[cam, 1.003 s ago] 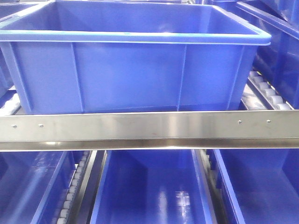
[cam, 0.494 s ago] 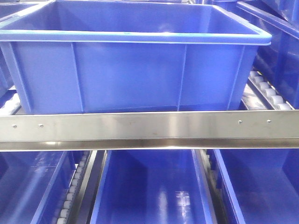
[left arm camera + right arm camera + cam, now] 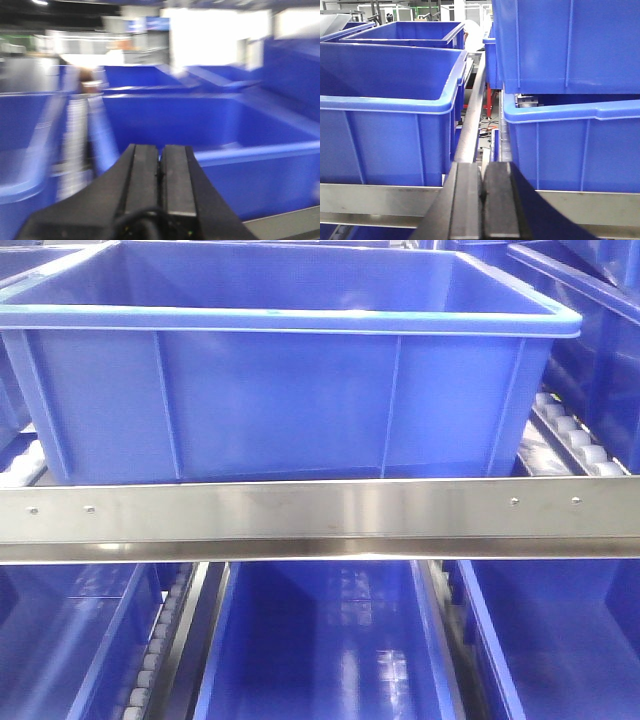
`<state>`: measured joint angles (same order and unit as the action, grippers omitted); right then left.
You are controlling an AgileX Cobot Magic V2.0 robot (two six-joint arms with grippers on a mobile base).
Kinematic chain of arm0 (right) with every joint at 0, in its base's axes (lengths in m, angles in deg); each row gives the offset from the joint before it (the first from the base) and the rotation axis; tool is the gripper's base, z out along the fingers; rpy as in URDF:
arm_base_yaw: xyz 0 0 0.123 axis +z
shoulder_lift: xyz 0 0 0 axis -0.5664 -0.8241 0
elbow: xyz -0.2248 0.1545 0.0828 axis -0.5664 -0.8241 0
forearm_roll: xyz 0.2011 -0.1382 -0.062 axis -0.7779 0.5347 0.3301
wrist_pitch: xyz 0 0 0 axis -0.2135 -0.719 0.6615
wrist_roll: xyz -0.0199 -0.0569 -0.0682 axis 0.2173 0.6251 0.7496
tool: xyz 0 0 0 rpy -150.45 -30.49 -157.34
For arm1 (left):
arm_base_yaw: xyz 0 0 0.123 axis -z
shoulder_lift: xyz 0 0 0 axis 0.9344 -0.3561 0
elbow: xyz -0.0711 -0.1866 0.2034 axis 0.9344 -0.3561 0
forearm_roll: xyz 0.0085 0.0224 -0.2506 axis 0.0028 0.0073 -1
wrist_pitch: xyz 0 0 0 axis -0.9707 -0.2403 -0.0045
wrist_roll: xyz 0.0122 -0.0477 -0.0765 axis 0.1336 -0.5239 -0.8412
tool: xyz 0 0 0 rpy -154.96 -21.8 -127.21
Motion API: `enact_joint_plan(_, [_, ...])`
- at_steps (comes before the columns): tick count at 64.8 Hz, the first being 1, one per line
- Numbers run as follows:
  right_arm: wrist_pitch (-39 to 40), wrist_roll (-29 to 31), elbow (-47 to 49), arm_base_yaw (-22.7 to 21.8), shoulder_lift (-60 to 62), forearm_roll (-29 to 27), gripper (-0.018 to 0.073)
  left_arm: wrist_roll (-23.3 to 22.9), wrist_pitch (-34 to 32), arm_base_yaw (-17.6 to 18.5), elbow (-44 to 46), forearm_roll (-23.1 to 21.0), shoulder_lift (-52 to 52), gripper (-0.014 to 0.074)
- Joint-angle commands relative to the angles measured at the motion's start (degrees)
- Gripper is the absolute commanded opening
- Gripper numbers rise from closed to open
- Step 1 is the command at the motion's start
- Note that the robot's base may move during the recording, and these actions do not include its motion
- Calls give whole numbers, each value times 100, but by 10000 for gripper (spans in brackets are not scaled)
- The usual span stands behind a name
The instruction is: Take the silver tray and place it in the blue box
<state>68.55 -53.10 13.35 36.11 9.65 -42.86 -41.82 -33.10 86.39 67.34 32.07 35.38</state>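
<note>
A large blue box (image 3: pixel 290 390) stands on the upper rack level, filling the front view; only the upper part of its inside is visible from here. The silver tray is out of view in every frame. My left gripper (image 3: pixel 160 148) is shut and empty, in front of a blue crate (image 3: pixel 225 145); that view is blurred. My right gripper (image 3: pixel 482 165) is shut and empty, pointing at the gap between two blue crates, one on the left (image 3: pixel 390 110) and one on the right (image 3: pixel 570 145). Neither gripper shows in the front view.
A steel rack rail (image 3: pixel 320 518) crosses the front view below the box. More blue crates (image 3: pixel 320 640) sit on the lower level between roller tracks (image 3: pixel 570 435). A steel rail (image 3: pixel 380 200) runs under the crates, and another crate (image 3: pixel 565 45) is stacked at upper right.
Nothing has visibly moved in the front view; only the reflections in the lower crate differ slightly.
</note>
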Motion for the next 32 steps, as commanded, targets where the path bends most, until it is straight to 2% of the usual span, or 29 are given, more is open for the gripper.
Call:
enact_joint_plan(1, [524, 58, -10, -25, 83, 0, 50, -139, -438, -443, -154, -68, 31, -93])
enact_joint_plan(5, [524, 58, -10, -25, 83, 0, 50, -867, -633, -677, -452, 491, 133, -93])
enact_joint_plan(8, [524, 58, -10, -25, 83, 0, 50, -1063, -673, -788, -635, 542, 233, -93])
enact_joint_plan(12, [524, 58, -10, -25, 83, 0, 50, -1063, -673, -875, -847, 367, 413, -93])
enact_joint_plan(21, [524, 58, -10, -25, 83, 0, 50, -1052, -893, -932, -1211, 333, 410, -93])
enact_joint_plan(23, [524, 58, -10, -25, 83, 0, 50, -1052, -770, -932, -1211, 333, 410, -94])
enact_joint_plan(32, [524, 58, -10, -25, 83, 0, 50, -591, -846, -960, -1211, 84, 410, -95])
